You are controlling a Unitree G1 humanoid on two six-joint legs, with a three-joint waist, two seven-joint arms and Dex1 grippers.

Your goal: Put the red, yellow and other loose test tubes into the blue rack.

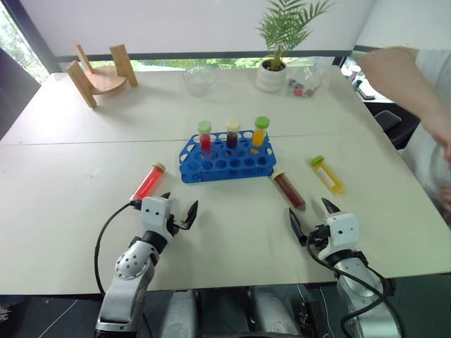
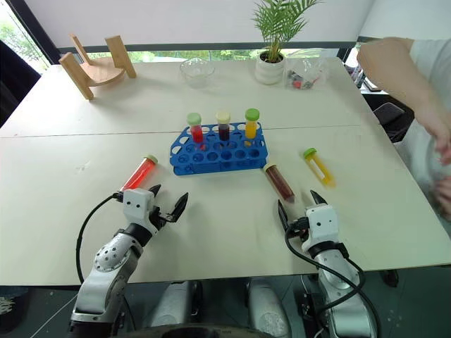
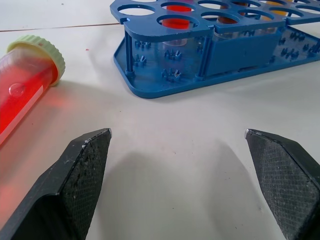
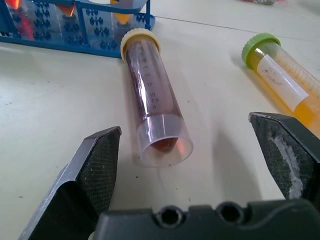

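The blue rack (image 1: 225, 165) stands mid-table with three capped tubes upright in its back row. A red test tube (image 1: 148, 182) lies left of the rack, just ahead of my left gripper (image 1: 180, 209), which is open and empty. A dark brown tube (image 1: 289, 189) lies right of the rack, directly in front of my open right gripper (image 1: 313, 216). A yellow test tube (image 1: 327, 174) with a green cap lies further right. In the right wrist view the brown tube (image 4: 154, 114) sits between the spread fingers, untouched.
A wooden stand (image 1: 100, 72), a clear glass bowl (image 1: 199, 79), a potted plant (image 1: 273, 70) and a plastic bag (image 1: 308, 79) stand along the far side. A person's arm (image 1: 409, 91) reaches in at the right edge.
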